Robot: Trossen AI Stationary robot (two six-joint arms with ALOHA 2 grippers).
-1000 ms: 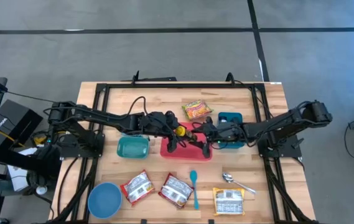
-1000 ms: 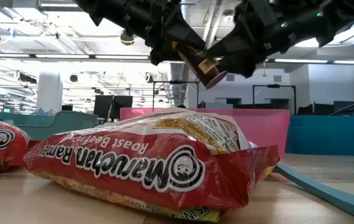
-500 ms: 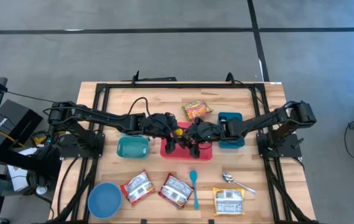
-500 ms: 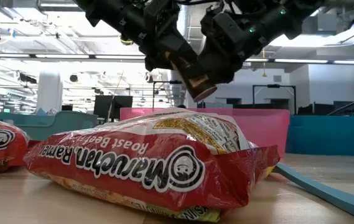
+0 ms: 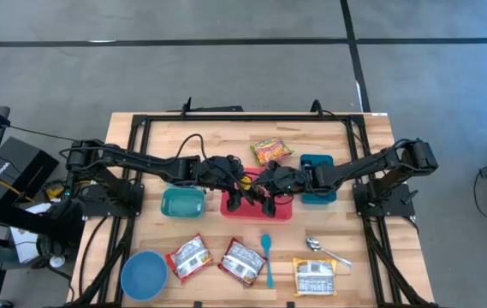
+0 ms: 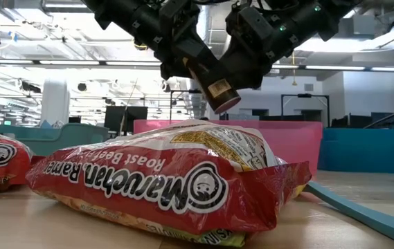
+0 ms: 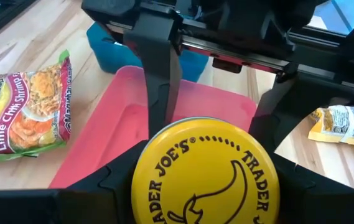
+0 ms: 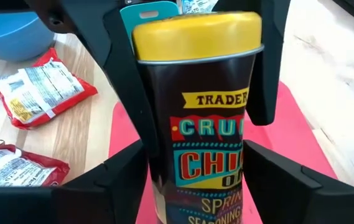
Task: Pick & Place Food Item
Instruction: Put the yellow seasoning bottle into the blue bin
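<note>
Both arms meet over the pink plastic tray [image 5: 256, 208] at the desk's [image 5: 363, 257] centre. The left pincer [image 7: 204, 134] clamps the dark cylindrical tin with a yellow lid [image 8: 203, 99] tilted in the air above the tray; the lid reads "TRADER JOE'S", the side "CRUN… CHILI". The right pincer [image 8: 198, 162] stands wide, fingers flanking the tin's body, contact unclear. At 12 o'clock from the tray lies a "Lime Chili Shrimp" noodle packet [image 7: 24, 115]; at 6 o'clock, a red "Maruchan Ramen Roast Beef" packet [image 6: 162, 183].
</note>
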